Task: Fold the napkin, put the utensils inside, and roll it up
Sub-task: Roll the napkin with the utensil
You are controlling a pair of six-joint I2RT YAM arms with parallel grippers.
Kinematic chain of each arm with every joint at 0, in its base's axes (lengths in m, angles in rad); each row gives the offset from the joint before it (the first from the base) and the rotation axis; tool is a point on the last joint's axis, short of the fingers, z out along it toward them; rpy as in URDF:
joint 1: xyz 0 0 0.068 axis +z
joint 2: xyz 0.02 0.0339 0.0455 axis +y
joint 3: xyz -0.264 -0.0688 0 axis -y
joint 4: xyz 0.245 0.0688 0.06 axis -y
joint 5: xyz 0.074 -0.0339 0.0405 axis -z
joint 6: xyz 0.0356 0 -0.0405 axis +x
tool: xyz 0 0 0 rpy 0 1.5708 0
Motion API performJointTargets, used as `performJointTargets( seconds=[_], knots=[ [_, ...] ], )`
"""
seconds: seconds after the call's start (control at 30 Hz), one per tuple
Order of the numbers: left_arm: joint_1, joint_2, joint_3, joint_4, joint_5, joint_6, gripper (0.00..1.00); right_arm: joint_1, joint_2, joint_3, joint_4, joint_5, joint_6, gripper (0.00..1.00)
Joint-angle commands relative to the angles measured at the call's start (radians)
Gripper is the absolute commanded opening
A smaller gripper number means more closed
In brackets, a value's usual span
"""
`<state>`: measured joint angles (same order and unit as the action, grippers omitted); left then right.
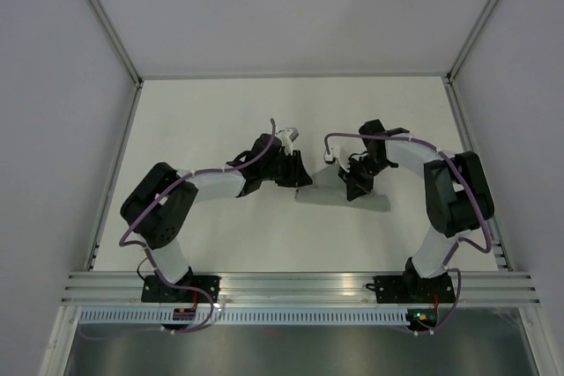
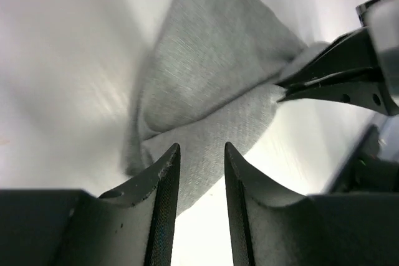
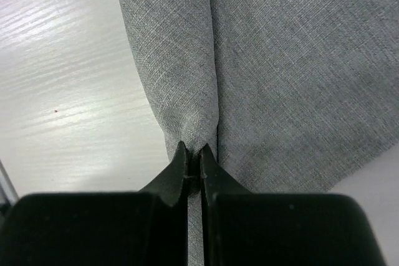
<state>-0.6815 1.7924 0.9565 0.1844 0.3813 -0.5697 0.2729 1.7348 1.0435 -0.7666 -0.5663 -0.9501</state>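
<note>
Pinching napkin [image 3: 280,60] ridge, right claw [image 3: 194,154], left claw [image 2: 199,154] parted, unclear from overhead

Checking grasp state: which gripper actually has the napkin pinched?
The right gripper: jaws shut on a raised fold of the napkin. The left gripper has its jaws apart, clamping nothing.

No readable text, labels, brand marks or numbers in any of the three views. Napkin [image 3: 280,60] is plain grey weave with nothing printed on it. Table [image 1: 220,112] surface carries no markings either.
</note>
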Motion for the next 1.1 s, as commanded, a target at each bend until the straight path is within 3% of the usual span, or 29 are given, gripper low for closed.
performJointTargets(
  seconds=[0.0, 0.1, 0.17, 0.23, 0.27, 0.47, 0.77, 1.07],
  knots=[
    [-0.047, -0.138, -0.111, 0.188, -0.296, 0.042, 0.38, -0.011, 0.150, 0.055, -0.083, 0.006, -0.096, 0.00],
    [-0.162, -0.260, -0.177, 0.269, -0.549, 0.245, 0.43, -0.021, 0.219, 0.111, -0.143, -0.004, -0.110, 0.01],
    [-0.263, -0.275, -0.182, 0.320, -0.663, 0.444, 0.53, -0.029, 0.256, 0.142, -0.157, -0.006, -0.108, 0.00],
    [-0.324, -0.257, -0.159, 0.325, -0.688, 0.560, 0.54, -0.028, 0.278, 0.156, -0.158, 0.000, -0.101, 0.00],
    [-0.343, -0.230, -0.156, 0.335, -0.694, 0.688, 0.54, -0.029, 0.287, 0.171, -0.158, 0.002, -0.093, 0.00],
    [-0.486, -0.076, -0.219, 0.550, -0.679, 1.160, 0.62, -0.029, 0.345, 0.231, -0.189, 0.002, -0.076, 0.01],
    [-0.507, 0.079, -0.148, 0.552, -0.593, 1.370, 0.67, -0.032, 0.404, 0.294, -0.244, -0.004, -0.072, 0.00],
    [-0.498, 0.182, -0.038, 0.472, -0.550, 1.420, 0.67, -0.040, 0.411, 0.302, -0.252, 0.005, -0.062, 0.00]
  ],
)
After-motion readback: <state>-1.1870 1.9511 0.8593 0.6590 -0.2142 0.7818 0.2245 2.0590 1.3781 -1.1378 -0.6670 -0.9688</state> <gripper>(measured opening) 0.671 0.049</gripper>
